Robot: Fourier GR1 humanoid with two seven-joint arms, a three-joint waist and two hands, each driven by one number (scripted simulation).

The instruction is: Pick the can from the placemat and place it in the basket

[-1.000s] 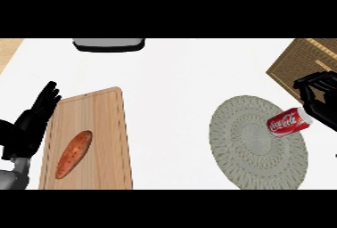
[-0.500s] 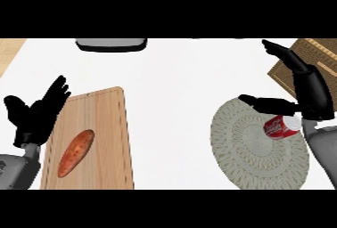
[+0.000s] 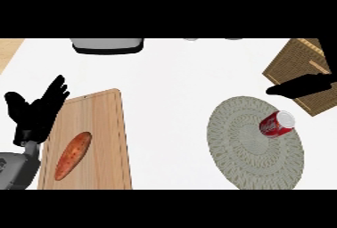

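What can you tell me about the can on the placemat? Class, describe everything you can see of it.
The can is red with white lettering on its side and a pale silver end. It looks like metal. It stands upright, the silver end facing up, on the upper right part of the round grey woven placemat. Only the placemat touches it. The right hand hovers above it, apart from it, near the basket.

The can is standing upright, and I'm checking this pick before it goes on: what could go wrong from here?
1. The can stands upright near the placemat edge; a touch might knock it over.
2. The right hand sits above it, over the basket, holding nothing; a misjudged reach might nudge rather than grasp.
3. The left hand rests open by the cutting board, no help.
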